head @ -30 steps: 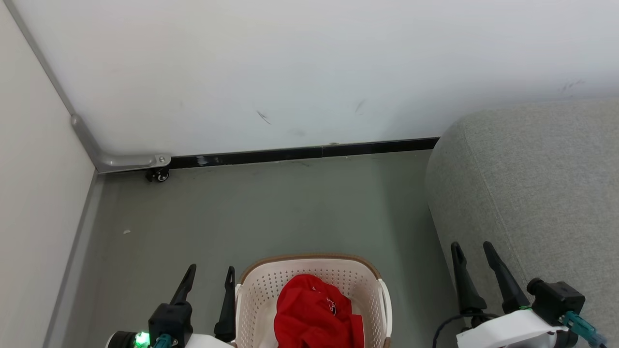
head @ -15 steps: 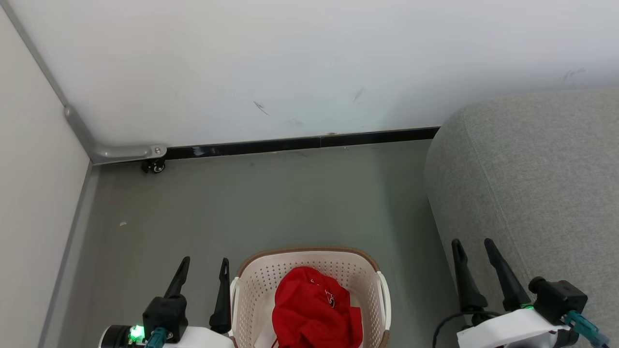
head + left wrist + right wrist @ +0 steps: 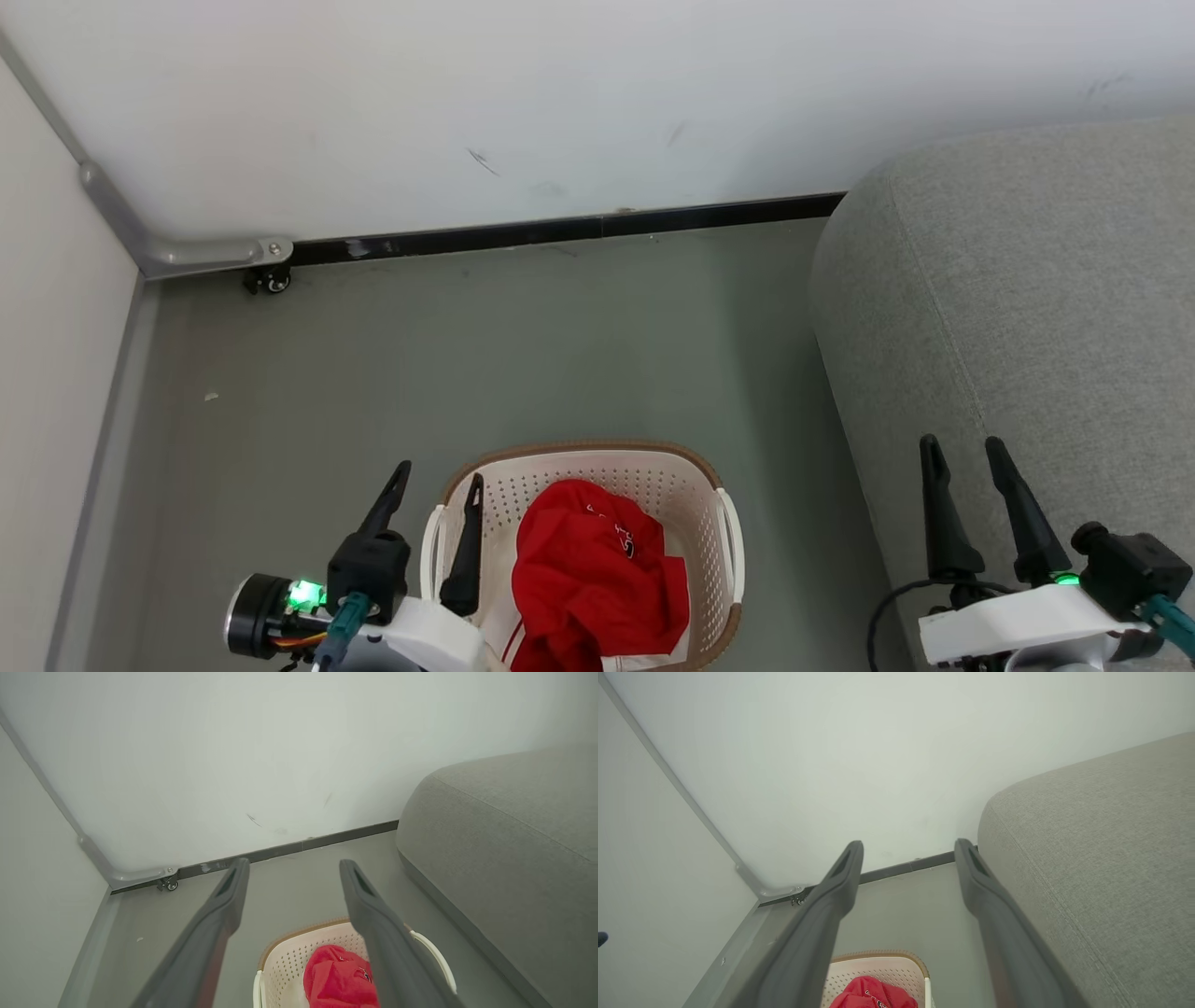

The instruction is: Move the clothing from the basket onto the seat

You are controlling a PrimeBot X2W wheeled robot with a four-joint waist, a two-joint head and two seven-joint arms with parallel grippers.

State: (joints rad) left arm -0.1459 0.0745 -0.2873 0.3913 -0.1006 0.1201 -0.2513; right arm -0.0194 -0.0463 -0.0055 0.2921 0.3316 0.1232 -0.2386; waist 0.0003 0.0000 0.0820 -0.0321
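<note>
The red clothing lies bunched in the cream perforated basket with a brown rim, on the floor at the bottom centre of the head view. My left gripper is open above the basket's left rim, one finger over the inside, holding nothing. In the left wrist view the clothing and basket lie below the left gripper. My right gripper is open and empty over the front edge of the light-grey seat. The right wrist view shows the right gripper, the seat and the clothing.
A white wall with a black baseboard closes the far side. A side panel with a grey metal bracket and a small caster stands at the left. Grey floor lies between basket, wall and seat.
The head camera has tipped, so the whole scene sits higher in view. My left gripper has moved right, over the basket's left rim. Both grippers stay open.
</note>
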